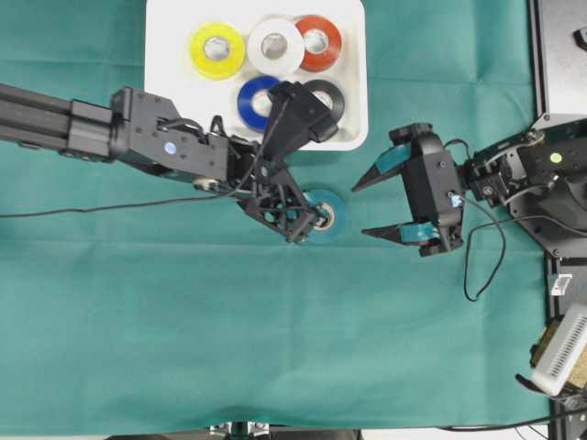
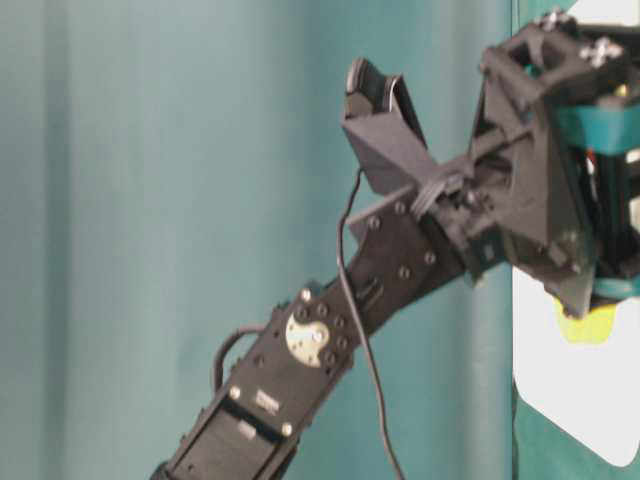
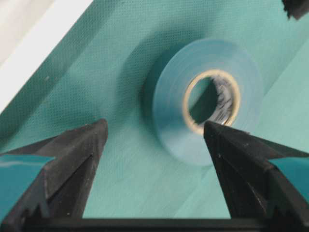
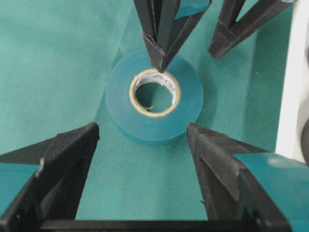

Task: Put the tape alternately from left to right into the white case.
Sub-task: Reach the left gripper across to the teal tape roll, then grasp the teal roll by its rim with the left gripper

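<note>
Left arm: reaches in from left edge, stretched out over table centre, wrist pitched down.
Left gripper (image 1: 307, 223): jaws spread wide, tips pointing down, nothing btwn them held.
Right arm: comes in from right edge, folded, wrist roughly level, aimed twd centre.
Right gripper (image 1: 376, 205): jaws wide apart, holding nothing, tips facing left gripper, near it but apart.

Bright, even light overhead; soft shadow left of the teal roll (image 3: 207, 101); my wrist views blur near my fingers (image 3: 72, 159).
</note>
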Controlling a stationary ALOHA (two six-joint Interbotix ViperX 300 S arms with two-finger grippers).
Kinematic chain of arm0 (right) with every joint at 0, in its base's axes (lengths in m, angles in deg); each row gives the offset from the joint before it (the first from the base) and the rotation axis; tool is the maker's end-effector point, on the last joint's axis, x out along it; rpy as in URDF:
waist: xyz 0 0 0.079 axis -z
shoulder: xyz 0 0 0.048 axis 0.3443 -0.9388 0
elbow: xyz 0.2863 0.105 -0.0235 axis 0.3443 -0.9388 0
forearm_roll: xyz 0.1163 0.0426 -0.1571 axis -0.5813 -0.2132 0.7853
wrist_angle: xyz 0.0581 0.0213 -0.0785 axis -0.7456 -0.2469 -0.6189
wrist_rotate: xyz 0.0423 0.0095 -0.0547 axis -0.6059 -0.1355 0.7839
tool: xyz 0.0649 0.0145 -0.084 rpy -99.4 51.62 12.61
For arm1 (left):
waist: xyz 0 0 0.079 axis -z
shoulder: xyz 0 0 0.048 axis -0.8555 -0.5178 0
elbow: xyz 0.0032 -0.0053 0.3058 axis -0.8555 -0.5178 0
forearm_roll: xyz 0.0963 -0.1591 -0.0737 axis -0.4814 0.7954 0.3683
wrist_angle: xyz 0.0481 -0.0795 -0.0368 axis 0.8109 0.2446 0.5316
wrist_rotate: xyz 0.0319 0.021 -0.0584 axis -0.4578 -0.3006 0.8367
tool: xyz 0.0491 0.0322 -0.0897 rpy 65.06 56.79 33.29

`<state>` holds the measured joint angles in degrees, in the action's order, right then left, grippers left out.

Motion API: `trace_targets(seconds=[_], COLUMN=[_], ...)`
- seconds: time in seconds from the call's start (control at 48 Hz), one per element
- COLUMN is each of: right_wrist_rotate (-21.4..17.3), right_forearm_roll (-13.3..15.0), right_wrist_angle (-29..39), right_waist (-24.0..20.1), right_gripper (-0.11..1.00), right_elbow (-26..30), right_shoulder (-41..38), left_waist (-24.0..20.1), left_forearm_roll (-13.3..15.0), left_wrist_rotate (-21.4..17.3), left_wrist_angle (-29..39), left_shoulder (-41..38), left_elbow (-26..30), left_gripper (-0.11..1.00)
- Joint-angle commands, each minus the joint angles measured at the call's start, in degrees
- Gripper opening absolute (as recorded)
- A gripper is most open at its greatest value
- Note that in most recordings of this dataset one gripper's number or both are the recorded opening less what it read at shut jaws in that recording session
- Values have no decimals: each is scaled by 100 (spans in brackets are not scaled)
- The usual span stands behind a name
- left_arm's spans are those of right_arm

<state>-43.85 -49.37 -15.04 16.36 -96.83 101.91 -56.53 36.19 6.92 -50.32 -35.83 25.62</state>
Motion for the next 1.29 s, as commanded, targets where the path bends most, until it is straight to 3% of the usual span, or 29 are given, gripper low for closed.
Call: trace_targets(seconds=[0.0,0.396,0.833,0.958,1.167,1.271], right_wrist_rotate=[9,9,0,0,9,0], right_forearm_roll=[-9,-9,-9,-9,-9,-9], right_wrist_angle=[-88,-88,-88,-88,-88,-97], right_waist=[-18,-18,-18,-18,-18,-18], right_gripper=[77,77,77,77,77,77], right_elbow=[0,-88,-149,-158,-167,-167], right_shoulder=[70,70,132,176,229,220], left_waist=[-35,-35,-53,-53,-44,-26], left_forearm_roll=[-9,-26,-44,-44,-44,-44], left_wrist_rotate=[62,70,70,70,70,53], left_wrist_angle=[26,1116,1362,1371,1371,1362], left_shoulder=[62,-343,-360,-343,-316,-316], left_elbow=[360,1125,1160,1160,1160,1151], left_gripper=[84,83,81,67,12,-2])
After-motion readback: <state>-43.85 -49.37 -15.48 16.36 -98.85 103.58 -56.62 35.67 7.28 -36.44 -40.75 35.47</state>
